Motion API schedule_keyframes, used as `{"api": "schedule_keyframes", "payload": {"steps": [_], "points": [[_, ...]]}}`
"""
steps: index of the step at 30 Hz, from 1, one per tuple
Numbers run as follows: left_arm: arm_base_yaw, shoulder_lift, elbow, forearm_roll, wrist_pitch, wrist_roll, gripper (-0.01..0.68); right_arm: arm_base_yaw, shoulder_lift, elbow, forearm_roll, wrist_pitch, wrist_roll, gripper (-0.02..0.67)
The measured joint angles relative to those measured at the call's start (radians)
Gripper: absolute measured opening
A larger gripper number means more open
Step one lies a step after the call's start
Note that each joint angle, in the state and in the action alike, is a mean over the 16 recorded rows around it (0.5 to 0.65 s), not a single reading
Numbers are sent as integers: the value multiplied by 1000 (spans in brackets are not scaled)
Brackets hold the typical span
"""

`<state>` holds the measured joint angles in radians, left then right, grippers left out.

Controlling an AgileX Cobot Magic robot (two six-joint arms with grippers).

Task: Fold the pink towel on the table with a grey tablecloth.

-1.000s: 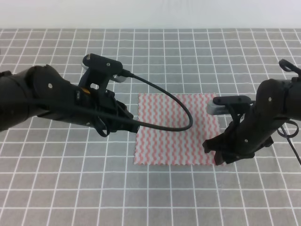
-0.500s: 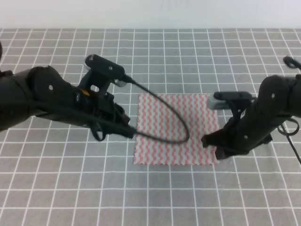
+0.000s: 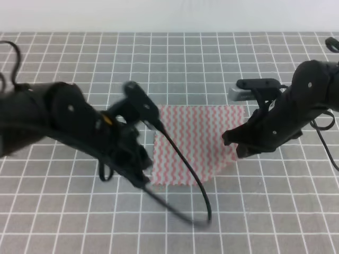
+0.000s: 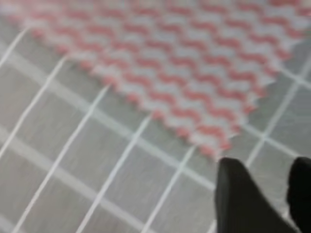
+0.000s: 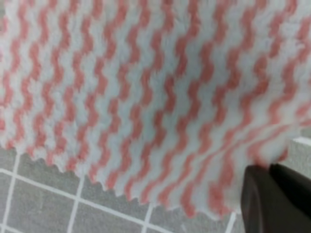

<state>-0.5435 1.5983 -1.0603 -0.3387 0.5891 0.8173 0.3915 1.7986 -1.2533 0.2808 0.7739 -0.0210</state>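
Note:
The pink towel (image 3: 193, 140) lies on the table with a grey tablecloth (image 3: 212, 63), its near right corner raised off the cloth. My right gripper (image 3: 238, 151) is shut on that corner. In the right wrist view the towel (image 5: 146, 97) fills the frame above a dark finger (image 5: 272, 199). My left gripper (image 3: 140, 177) hovers at the towel's near left corner. The left wrist view shows that corner (image 4: 214, 145) just ahead of two fingers (image 4: 240, 194) standing slightly apart, with nothing between them.
A black cable (image 3: 198, 193) from the left arm loops over the towel's near edge and onto the grid cloth in front. A white wall runs along the table's far edge.
The right gripper has lifted the towel's near right corner and carried it up and left. The left arm has swung down to the near left corner, its cable trailing in front.

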Motion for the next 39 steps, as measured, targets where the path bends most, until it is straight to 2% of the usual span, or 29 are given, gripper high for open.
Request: {"api": "schedule_keyframes", "payload": {"steps": [5,9,16,34,39], "points": [[-61,33,0,43,-6,52,341,0,0,-15,0,-2,-13,-16],[-100,70,0,80,-26,68,375,-1,-2,-31,-1,-5,-21,-16],[-127,125,0,121,-60,80,379,-2,-6,-67,-9,-8,-33,-16],[-129,190,0,170,-202,103,378,-2,-6,-131,-54,-10,-33,-16],[-129,205,0,195,-242,92,348,-2,-6,-132,-57,-9,-32,-16]]}}
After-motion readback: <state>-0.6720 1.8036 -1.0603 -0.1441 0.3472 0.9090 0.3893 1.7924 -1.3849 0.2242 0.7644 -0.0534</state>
